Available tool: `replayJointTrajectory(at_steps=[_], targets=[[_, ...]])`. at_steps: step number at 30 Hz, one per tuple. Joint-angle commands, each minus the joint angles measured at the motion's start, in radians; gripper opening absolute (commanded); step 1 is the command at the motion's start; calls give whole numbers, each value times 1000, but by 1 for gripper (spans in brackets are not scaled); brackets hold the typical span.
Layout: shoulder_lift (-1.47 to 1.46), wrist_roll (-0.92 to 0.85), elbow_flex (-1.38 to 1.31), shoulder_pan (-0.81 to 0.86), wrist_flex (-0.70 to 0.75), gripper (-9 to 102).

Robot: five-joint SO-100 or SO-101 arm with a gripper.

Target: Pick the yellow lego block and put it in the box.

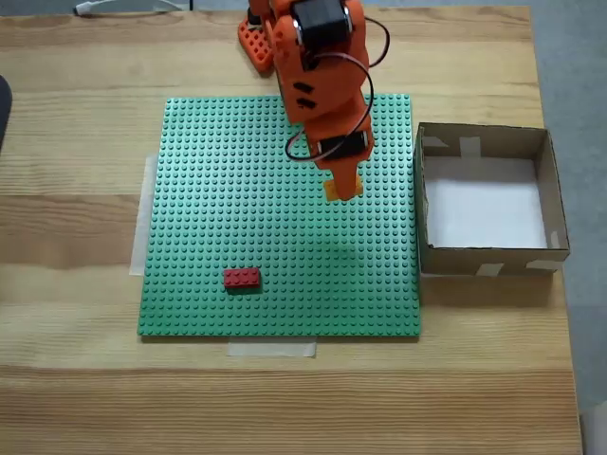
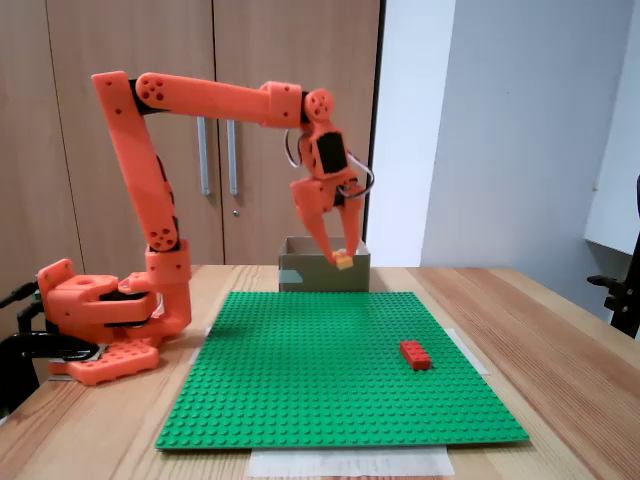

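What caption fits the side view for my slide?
Orange arm lifts the yellow brick in its gripper above the green baseplate.

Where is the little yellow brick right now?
The gripper holds the yellow lego block in the air above the green baseplate, left of the box.

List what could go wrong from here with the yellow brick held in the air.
1. The gripper pinches the yellow lego block only at its fingertips, above the green baseplate; a slip would likely drop it short of the box.
2. The box's near wall stands between block and floor; carried too low, the block might clip it.
3. The red brick lies well clear, so little risk there.
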Motion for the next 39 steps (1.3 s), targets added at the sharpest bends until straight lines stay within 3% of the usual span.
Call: replayJointTrajectory(at_steps=[1, 19, 27, 39], targets=[[46, 8, -132, -34, 52, -1], [55, -3, -356, -311, 124, -1], [40, -81, -357, -416, 26, -1], [-123, -92, -344, -437, -57, -1]])
